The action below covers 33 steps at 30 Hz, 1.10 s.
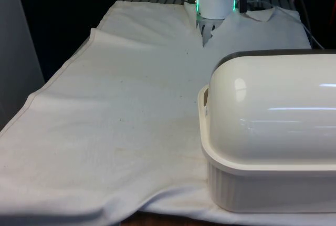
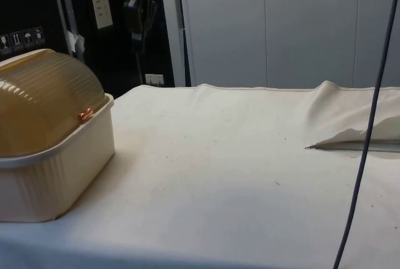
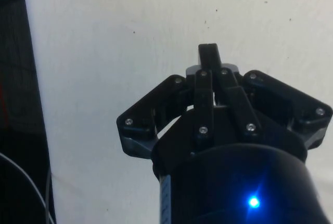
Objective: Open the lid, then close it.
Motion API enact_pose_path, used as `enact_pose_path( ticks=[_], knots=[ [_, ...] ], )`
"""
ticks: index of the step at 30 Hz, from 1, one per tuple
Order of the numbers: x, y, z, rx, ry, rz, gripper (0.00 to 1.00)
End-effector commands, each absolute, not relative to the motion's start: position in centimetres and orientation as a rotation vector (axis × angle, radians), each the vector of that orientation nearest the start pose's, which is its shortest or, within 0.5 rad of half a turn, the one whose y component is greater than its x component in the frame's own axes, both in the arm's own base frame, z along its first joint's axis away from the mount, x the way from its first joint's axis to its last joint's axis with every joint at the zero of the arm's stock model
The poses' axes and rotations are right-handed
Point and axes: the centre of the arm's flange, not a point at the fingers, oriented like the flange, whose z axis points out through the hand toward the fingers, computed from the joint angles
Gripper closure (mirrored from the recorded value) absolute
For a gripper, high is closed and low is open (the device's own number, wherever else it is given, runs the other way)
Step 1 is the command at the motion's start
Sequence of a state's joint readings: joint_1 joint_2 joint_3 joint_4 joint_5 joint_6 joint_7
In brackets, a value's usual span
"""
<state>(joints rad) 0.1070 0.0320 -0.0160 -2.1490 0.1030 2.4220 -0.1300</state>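
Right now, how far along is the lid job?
Nothing looks done: the bread box sits with its domed lid down over the base. The tool hangs shut above bare white cloth, gripping nothing. Left to do: reach the lid, open it, then close it.

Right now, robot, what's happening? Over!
Gripper shut, holding nothing, over bare cloth. Bread box lid down, untouched. Nothing in the way.

a table under a white cloth (image 1: pixel 121 131), wrinkled and ridged along its edges, faintly specked. a cream bread box (image 1: pixel 270 184) with its domed lid (image 1: pixel 273 110) down stands directly on the cloth at the front view's right, near the table's edge.
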Motion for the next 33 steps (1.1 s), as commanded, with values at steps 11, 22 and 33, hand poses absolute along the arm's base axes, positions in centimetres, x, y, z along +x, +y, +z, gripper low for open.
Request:
enact_pose_path(
  ticks=[11, 22, 33],
  knots=[
    [57.4, 6.6, 38.8, -3.015, -0.256, -0.440, 1.00],
    [58.3, 7.8, 36.4, -3.006, -0.276, -0.492, 1.00],
    [59.5, 8.3, 33.5, -2.999, -0.274, -0.534, 1.00]
  ],
)
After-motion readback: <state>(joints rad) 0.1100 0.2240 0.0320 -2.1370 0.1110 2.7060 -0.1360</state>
